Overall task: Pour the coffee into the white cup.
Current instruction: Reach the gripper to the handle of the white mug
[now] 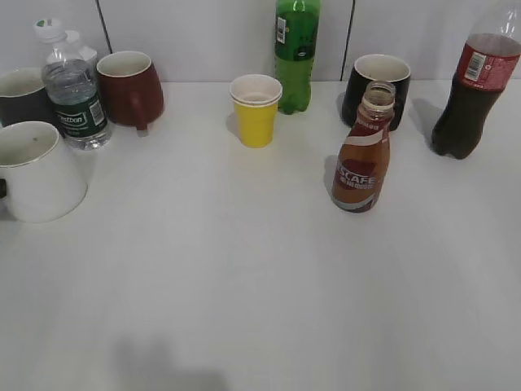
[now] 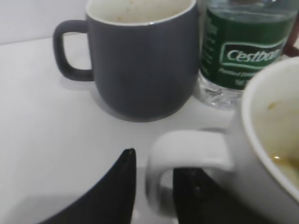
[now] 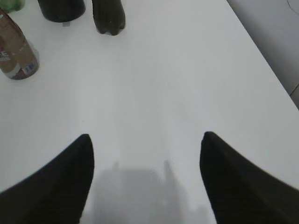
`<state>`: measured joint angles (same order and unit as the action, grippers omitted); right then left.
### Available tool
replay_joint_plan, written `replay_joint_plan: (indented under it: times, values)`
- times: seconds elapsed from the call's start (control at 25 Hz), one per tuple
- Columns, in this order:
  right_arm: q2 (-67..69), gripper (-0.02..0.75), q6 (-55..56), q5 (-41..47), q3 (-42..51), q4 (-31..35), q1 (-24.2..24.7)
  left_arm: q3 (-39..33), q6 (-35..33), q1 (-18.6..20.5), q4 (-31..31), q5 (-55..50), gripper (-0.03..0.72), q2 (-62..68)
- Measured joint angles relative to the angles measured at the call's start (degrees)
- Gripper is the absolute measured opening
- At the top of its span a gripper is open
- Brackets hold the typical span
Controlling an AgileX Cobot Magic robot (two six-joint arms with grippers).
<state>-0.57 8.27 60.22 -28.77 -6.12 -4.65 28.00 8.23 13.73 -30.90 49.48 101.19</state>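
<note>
Left gripper [image 2: 154, 186] fingers straddle the white cup [image 2: 271, 149] handle, grip uncertain. Right gripper [image 3: 147, 163] spread wide, empty, above bare table [image 3: 163, 84]. Uncapped Nescafe coffee bottle [image 1: 362, 151] stands upright right of centre; cup at left edge.

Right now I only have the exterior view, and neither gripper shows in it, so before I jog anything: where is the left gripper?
Observer: The left gripper straddles the handle of the white cup; I cannot tell if it is clamped.
Operator: And the right one?
Observer: The right gripper is open wide above bare table, with the coffee ahead to its left.
Operator: Anything in the cup?
Observer: A little yellowish residue low inside it, seen from the left wrist.
</note>
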Motion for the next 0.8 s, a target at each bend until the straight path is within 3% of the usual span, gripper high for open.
replay_joint_plan:
  times: [0.32,0.8]
  values:
    - [0.0,0.552,0.0,0.0,0.0,0.0,0.0,0.1,0.9,0.0,-0.8,3.0,0.092,1.0]
    - [0.0,0.552,0.0,0.0,0.0,0.0,0.0,0.1,2.8,0.0,0.4,3.7,0.094,1.1]
